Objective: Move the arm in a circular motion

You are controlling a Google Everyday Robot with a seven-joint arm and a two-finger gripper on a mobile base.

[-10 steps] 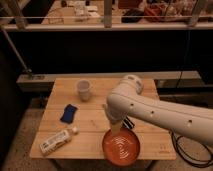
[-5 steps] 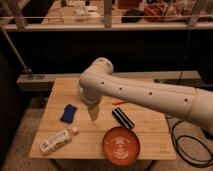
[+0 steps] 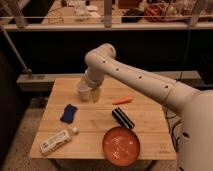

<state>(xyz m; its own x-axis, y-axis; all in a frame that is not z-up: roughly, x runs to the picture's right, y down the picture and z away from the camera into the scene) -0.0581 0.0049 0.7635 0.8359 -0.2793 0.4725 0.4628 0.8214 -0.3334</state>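
The arm (image 3: pixel 135 77) sweeps in from the right, over the wooden table (image 3: pixel 90 131). From the left there's a white bottle (image 3: pixel 57 141), a blue cloth (image 3: pixel 69 113) and a white cup (image 3: pixel 82 91). The gripper (image 3: pixel 95 94) is just beside the cup, and I can't tell if it's open or closed. Then come an orange stick (image 3: pixel 123 100), a black block (image 3: pixel 123 118) and a red bowl (image 3: pixel 120 145).

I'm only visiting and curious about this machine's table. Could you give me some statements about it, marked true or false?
The white arm reaches in from the right, its gripper above the table's far side, beside the white cup. True.
The orange plate sits at the far edge. False: it is at the near edge.
A blue cloth lies left of the black box. True.
The bottle stands upright. False: it lies on its side near the front left corner.
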